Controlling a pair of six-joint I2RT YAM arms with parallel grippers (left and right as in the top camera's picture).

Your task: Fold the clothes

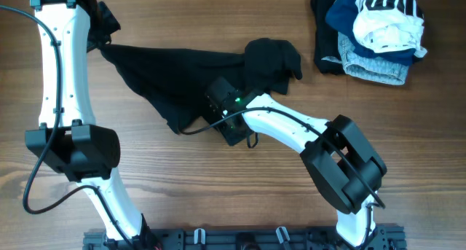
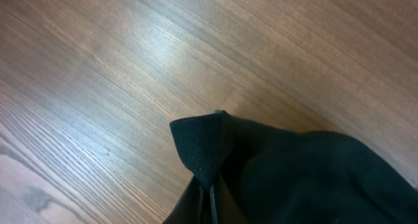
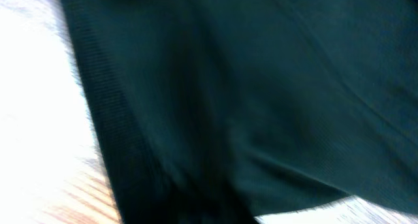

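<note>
A black garment lies spread across the middle of the wooden table, with a bunched lump at its right end. My left gripper is at the garment's upper left end. In the left wrist view my left gripper is shut on a pointed corner of the black fabric, held above the wood. My right gripper is down on the garment's lower edge. In the right wrist view, blurred black fabric fills the frame and hides the fingers.
A pile of other clothes, blue, white, grey and striped on a dark piece, sits at the far right corner. Bare wooden table lies in front of the garment. The arm bases stand at the near edge.
</note>
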